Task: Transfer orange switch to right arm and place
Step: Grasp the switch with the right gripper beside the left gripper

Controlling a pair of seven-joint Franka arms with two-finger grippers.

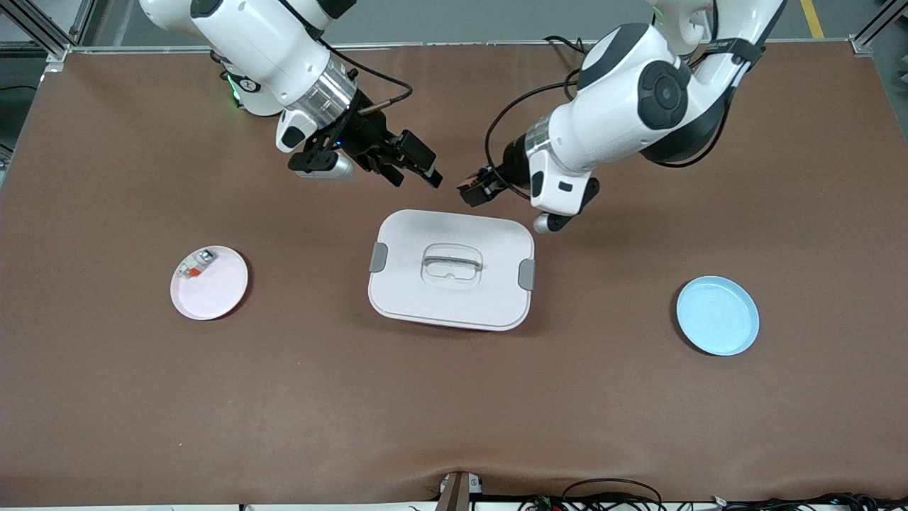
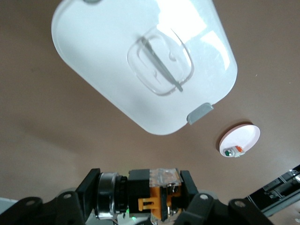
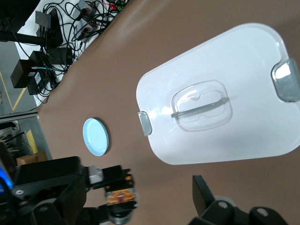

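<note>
My left gripper [image 1: 474, 190] is shut on the orange switch [image 1: 468, 189], a tiny black boxy part with orange markings and a silver ring. It holds the switch in the air over the bare table, beside the white container. In the left wrist view the switch [image 2: 150, 192] sits clamped between the two fingers of the left gripper [image 2: 140, 190]. My right gripper [image 1: 416, 176] is open and empty, over the table a short way from the switch and pointing toward it. In the right wrist view the switch [image 3: 119, 193] shows ahead of the open right gripper [image 3: 136, 199].
A white lidded container [image 1: 496, 298] with grey clips stands mid-table, also in both wrist views [image 2: 93, 70] [image 3: 253, 61]. A pink plate [image 1: 220, 291] toward the right arm's end holds a whitish-grey component [image 1: 195, 264]. A blue plate [image 1: 717, 316] lies toward the left arm's end.
</note>
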